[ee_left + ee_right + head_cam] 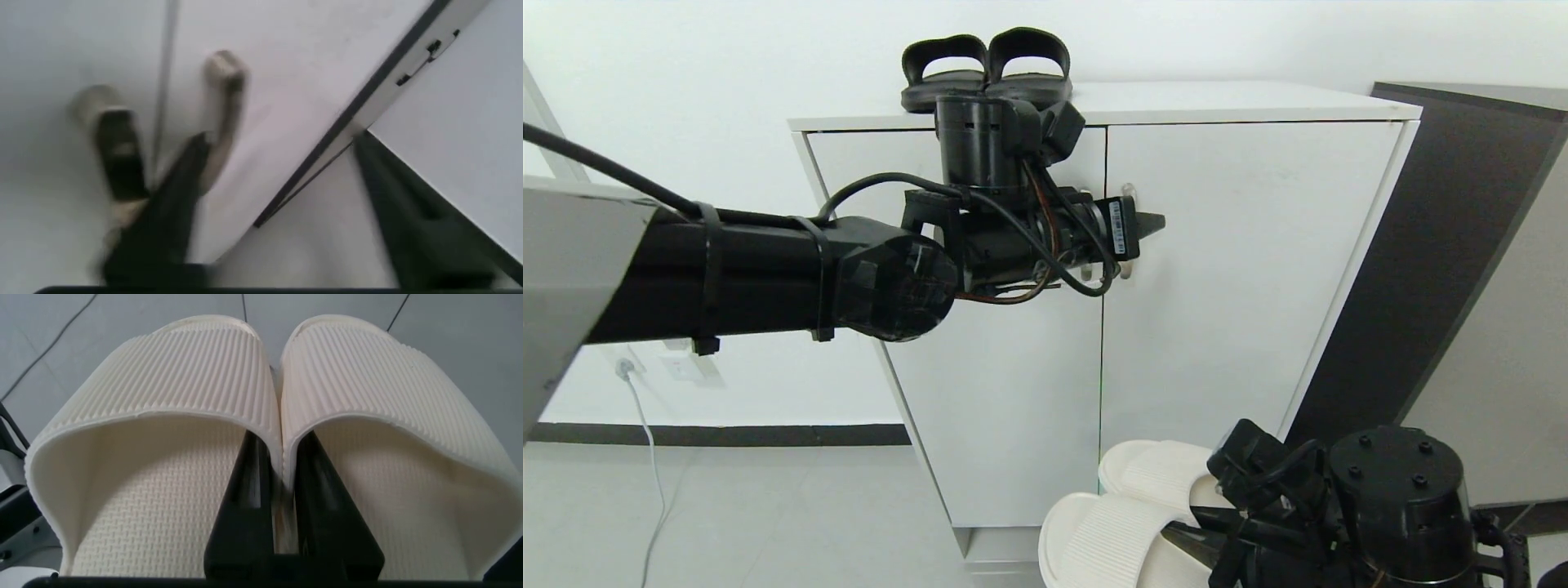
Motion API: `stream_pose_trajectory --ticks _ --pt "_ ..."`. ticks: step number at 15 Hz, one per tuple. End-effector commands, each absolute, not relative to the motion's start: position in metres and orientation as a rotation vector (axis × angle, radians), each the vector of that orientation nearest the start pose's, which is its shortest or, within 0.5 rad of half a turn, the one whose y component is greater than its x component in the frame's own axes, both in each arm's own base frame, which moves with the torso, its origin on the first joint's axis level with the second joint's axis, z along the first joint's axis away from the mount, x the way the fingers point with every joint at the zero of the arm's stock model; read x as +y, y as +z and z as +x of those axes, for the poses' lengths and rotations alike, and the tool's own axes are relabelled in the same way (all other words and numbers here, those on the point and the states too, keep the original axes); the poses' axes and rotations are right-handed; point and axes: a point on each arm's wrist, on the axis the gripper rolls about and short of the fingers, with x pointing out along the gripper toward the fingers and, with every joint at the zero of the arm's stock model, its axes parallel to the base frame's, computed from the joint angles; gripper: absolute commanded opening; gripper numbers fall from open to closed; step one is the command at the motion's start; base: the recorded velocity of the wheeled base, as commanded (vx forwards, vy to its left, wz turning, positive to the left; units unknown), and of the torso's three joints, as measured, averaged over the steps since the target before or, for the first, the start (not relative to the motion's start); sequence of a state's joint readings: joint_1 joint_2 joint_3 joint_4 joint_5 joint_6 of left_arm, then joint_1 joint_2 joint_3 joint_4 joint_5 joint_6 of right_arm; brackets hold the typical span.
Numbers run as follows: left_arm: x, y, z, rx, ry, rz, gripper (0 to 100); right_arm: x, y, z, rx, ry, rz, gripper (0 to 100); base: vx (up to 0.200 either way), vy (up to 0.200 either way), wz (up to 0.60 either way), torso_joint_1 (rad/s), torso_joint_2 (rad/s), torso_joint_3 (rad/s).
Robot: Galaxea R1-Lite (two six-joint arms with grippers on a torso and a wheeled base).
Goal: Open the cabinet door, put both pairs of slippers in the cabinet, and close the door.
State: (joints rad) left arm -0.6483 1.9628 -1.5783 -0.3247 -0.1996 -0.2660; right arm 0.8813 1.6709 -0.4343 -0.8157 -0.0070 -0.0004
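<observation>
Head view: black slippers point(986, 69) atop cabinet point(1241, 269).

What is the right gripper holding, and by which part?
The white slippers, both at once: the right gripper is shut on their two touching inner side walls, one finger inside each slipper.

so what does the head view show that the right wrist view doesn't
Only the head view: the black slippers on top of the shut cabinet, and the left end effector up at its front. Only the right wrist view: the fingers clamped on the inner edges of the white slippers, with the floor beyond. Both: the white slippers, side by side, held by the right end effector.
</observation>
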Motion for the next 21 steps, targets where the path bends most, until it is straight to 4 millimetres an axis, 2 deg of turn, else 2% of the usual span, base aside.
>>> stream_pose_trajectory --ticks 1,6,10,15,16,18,21 --pt "-0.248 0.277 0.319 0.171 -0.841 -0.239 0 0.195 0.116 0.160 0.393 0.867 -0.187 0 0.000 0.000 0.00 0.000 0.00 0.000" --pt "-0.242 0.282 0.298 0.184 -0.866 -0.235 0 0.189 0.116 0.149 0.402 0.982 -0.170 0 0.000 0.000 0.00 0.000 0.00 0.000" --pt "-0.235 0.289 0.263 0.189 -0.907 -0.232 0 0.185 0.118 0.141 0.391 1.034 -0.162 0 0.000 0.000 0.00 0.000 0.00 0.000" --pt "-0.210 0.295 0.232 0.184 -0.910 -0.231 0 0.186 0.117 0.138 0.396 1.044 -0.167 0 0.000 0.000 0.00 0.000 0.00 0.000" --pt "-0.205 0.295 0.230 0.184 -0.904 -0.233 0 0.186 0.117 0.138 0.394 1.044 -0.168 0 0.000 0.000 0.00 0.000 0.00 0.000" --pt "-0.198 0.296 0.238 0.181 -0.874 -0.240 0 0.186 0.116 0.138 0.391 1.048 -0.180 0 0.000 0.000 0.00 0.000 0.00 0.000" --pt "-0.202 0.293 0.255 0.199 -0.860 -0.280 0 0.186 0.115 0.137 0.391 1.050 -0.190 0 0.000 0.000 0.00 0.000 0.00 0.000"
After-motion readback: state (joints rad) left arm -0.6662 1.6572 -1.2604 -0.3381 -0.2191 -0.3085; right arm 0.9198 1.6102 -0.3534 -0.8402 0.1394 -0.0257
